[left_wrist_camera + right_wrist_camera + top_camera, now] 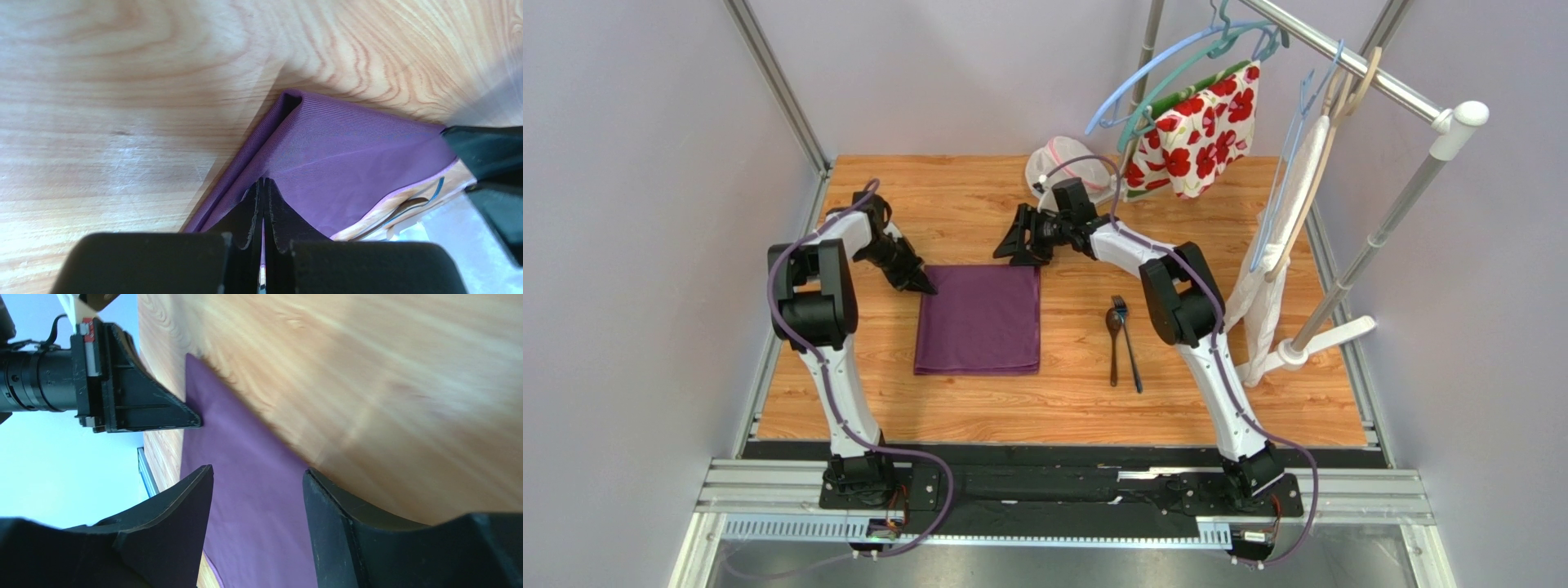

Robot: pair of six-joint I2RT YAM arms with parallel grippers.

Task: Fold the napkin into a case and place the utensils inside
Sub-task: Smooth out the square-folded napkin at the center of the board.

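Left end effector [918,282]: closed, its tips resting on the napkin near the far-left corner; the left wrist view shows that corner lying on the bench [891,404] beyond the fingertips. Napkin: dark purple, roughly square, lying flat at mid-bench, seemingly more than one layer at its edge, not yet a narrow case. Right end effector [1020,249]: jaws apart, empty, poised just above the napkin's far-right corner. Step in hand, by judgement: taking both far corners for a fold toward the near edge. The next move calls for each end effector to grip its corner, catching every layer, then for both to travel together so the edge lands even. Utensils [1120,343]: a spoon and a second slim piece, side by side on the bench right of the napkin, apart from it, untouched. Surroundings: white mesh pouch [1053,165] at the far edge; flowered cloth [1195,132] hanging from the clothes rack [1382,233]. Nothing lies across the fold path; the right arm [1179,300] stands close to the utensils.
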